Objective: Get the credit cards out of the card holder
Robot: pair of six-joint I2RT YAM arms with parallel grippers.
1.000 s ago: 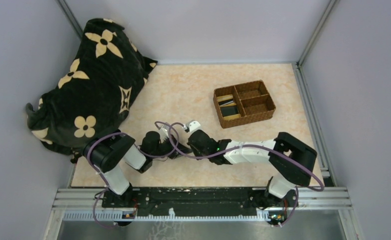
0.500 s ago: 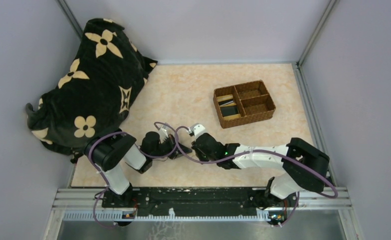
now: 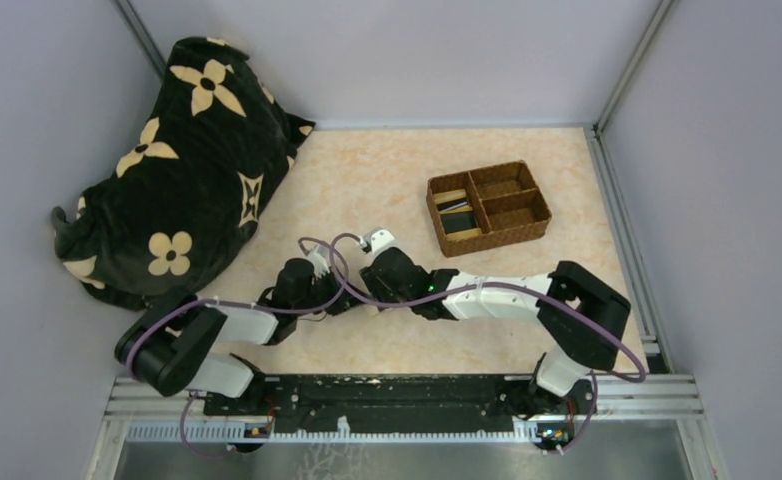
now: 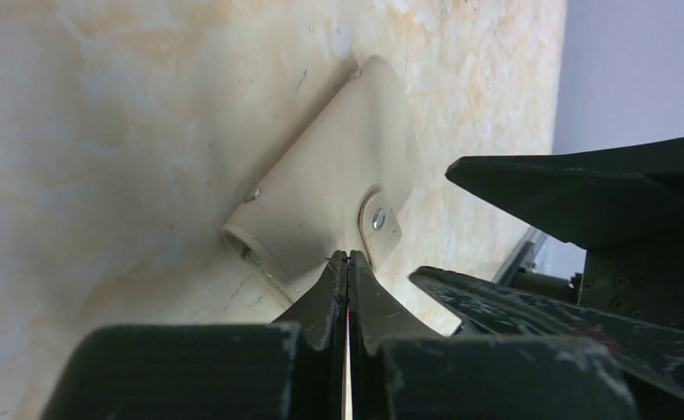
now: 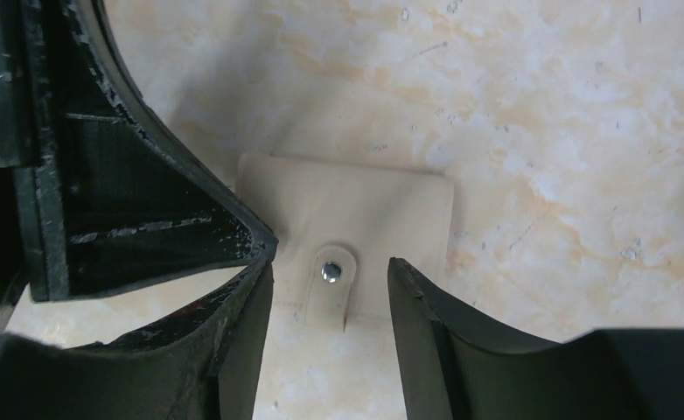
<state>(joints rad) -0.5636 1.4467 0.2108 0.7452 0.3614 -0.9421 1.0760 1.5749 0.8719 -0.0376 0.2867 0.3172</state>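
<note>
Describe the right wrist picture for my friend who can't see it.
A closed cream card holder lies flat on the marbled table, its snap tab pointing toward the camera between the black fingers of the open right pincer. The tip of the shut left pincer sits beside the tab.

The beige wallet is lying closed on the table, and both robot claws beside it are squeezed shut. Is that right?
Not quite. Only the left gripper is shut. The right gripper is open, its fingers apart on either side of the snap tab, as the right wrist view shows. The card holder does lie closed on the table.
</note>
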